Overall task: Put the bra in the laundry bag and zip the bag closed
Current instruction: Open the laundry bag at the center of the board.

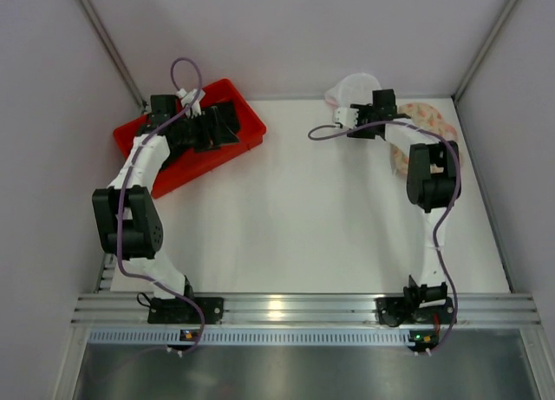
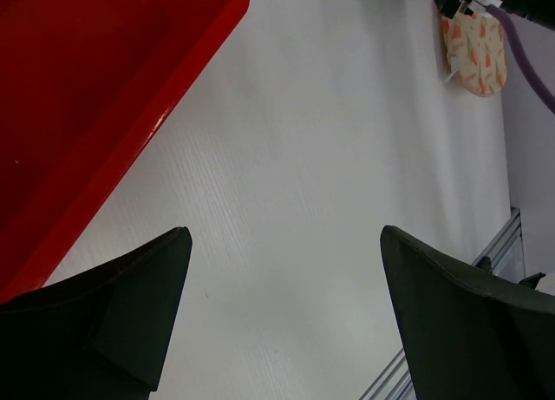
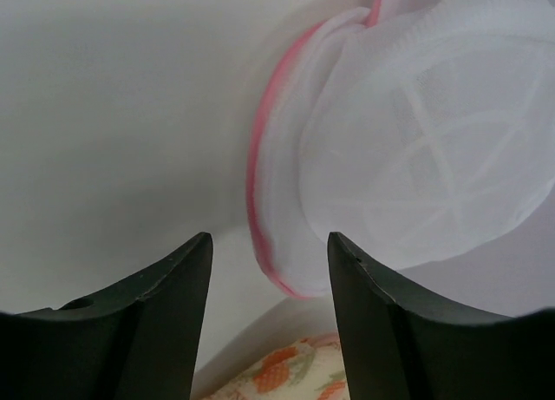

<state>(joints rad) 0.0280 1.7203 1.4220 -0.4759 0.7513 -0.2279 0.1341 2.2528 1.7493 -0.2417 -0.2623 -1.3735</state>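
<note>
White surface [image 1: 329,218] | I see left tool [image 2: 286,232] spread beside red tray [image 2: 87,96] | right tool [image 3: 270,237] part-spread, mesh laundry bag [image 3: 416,157] just ahead, unpinched

This is a robot test cell in a lab. A plain white desk [image 1: 329,218] is boxed in on three sides by bare pale grey wall panels [image 1: 295,27]. A ribbed aluminium rail [image 1: 295,309] runs along its near edge, with two black-and-white robot arms [image 1: 130,218] bolted to it. Loose purple cables [image 1: 178,66] loop along them, and a red plastic bin [image 1: 251,125] sits in the corner.
</note>
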